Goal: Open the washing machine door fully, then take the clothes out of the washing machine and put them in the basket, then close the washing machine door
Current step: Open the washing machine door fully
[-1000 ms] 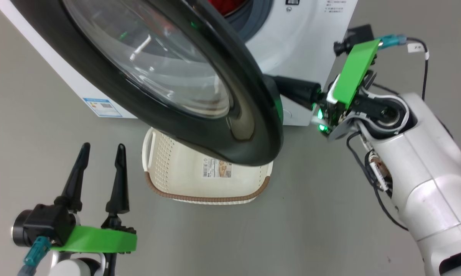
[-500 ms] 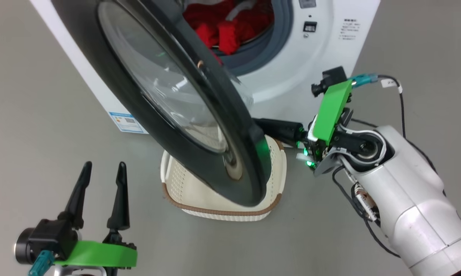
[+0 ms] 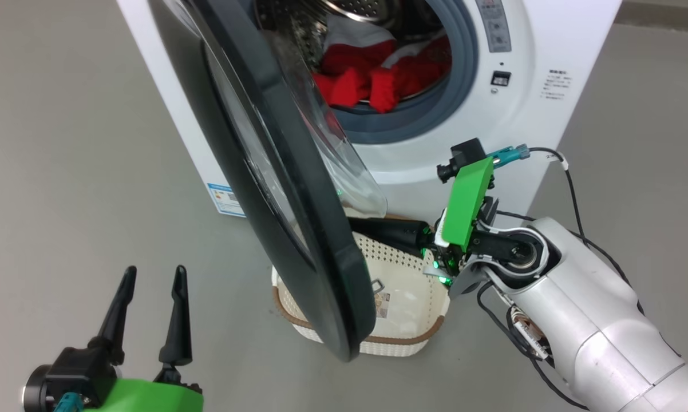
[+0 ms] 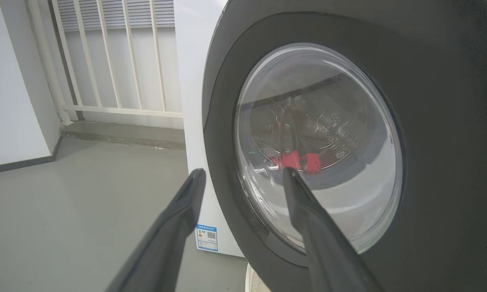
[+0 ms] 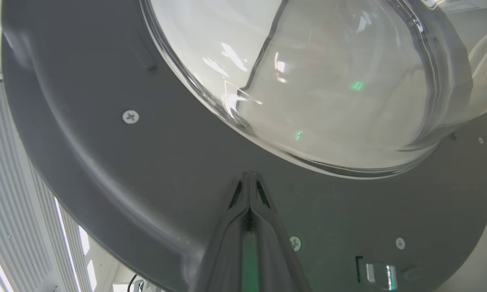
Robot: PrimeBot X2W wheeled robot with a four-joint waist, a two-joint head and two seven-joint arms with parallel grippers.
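Our left gripper [image 3: 155, 270] stands with jaws spread wide and nothing between them, at the lower left of the head view. Our right gripper [image 5: 249, 175] has its jaws pressed together on nothing. Its tips are at the grey inner face of the door [image 3: 327, 257], just under the glass bowl, but we cannot tell whether they touch.

The door is round, with a wide glossy black rim and a bulging clear window. In the head view it runs edge-on from the top centre down to the lower middle, swung well out from the machine [image 3: 435, 154]. Its low edge hangs over the basket [image 3: 404, 345]. The machine fills the top of that view, white, with a grey ring [image 3: 424, 114] around the steel drum [image 3: 350, 8].

The clothes [image 3: 372, 80] lie in the drum, red with some white, and two red ends droop toward the ring.

The left wrist view shows the door's outer face, with the red seen through the glass, and a white railing [image 4: 105, 61] at upper left. The right wrist view shows the inner face and the bowl from below.

We count one door, one machine, one basket, one blue label [image 3: 225, 197], one sticker [image 3: 383, 303] and four screws [image 5: 130, 117]. The garments we cannot count.
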